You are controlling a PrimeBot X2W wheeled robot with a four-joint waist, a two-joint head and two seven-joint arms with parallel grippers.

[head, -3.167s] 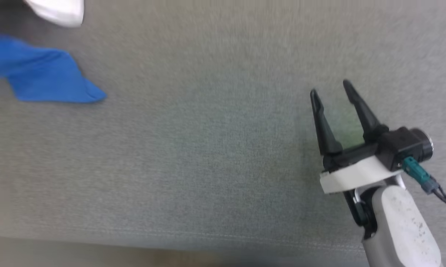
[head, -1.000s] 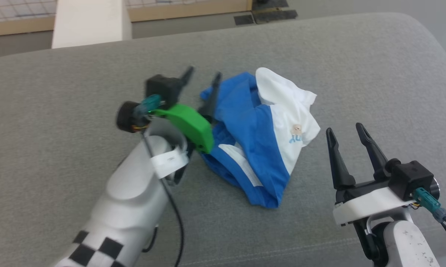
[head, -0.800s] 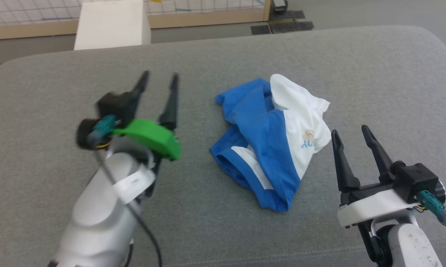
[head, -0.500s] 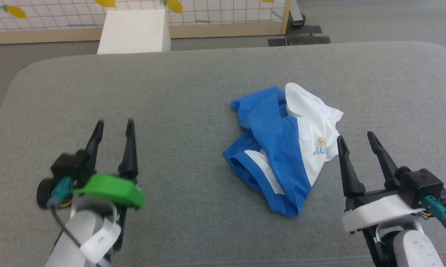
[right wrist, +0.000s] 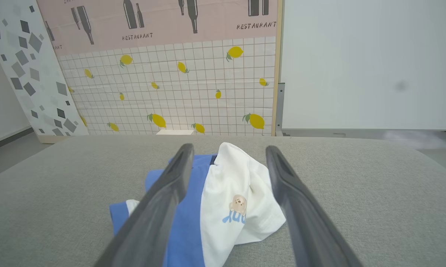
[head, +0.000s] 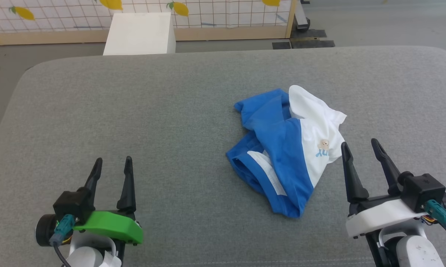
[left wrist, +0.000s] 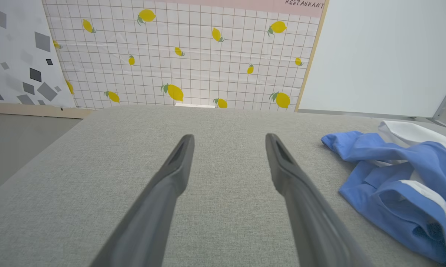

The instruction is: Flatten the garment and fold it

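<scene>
- T-shirt [head: 282, 155] lies crumpled on a grey fabric cushion [head: 171, 122], right of the cushion's middle and well in from its far edge. The cushion is the largest thing in the head view, with rounded far corners.
- Behind the far edge stands a white grid panel with yellow lemons [left wrist: 193, 55]. The right wrist view shows a pink band above it (bottle shapes and the word RESTAURANT).
- A white box [head: 139, 33] sits on the floor just beyond the far-left part of the cushion.
- The shirt itself is a bunched heap, blue folds towards the left and near side, white cloth towards the far right, with a white strip showing among the blue.
- Right gripper [head: 359, 143] is at the near-right part of the cushion, jaws apart and holding nothing. Its fingertips are just beside the shirt's white edge, but well above it, not touching it.
- Left gripper [head: 113, 160] is at the near-left part, jaws apart and empty, well apart from the shirt.
- On the white cloth a small tan picture [right wrist: 239, 203] sits over blue script [right wrist: 234, 218].
</scene>
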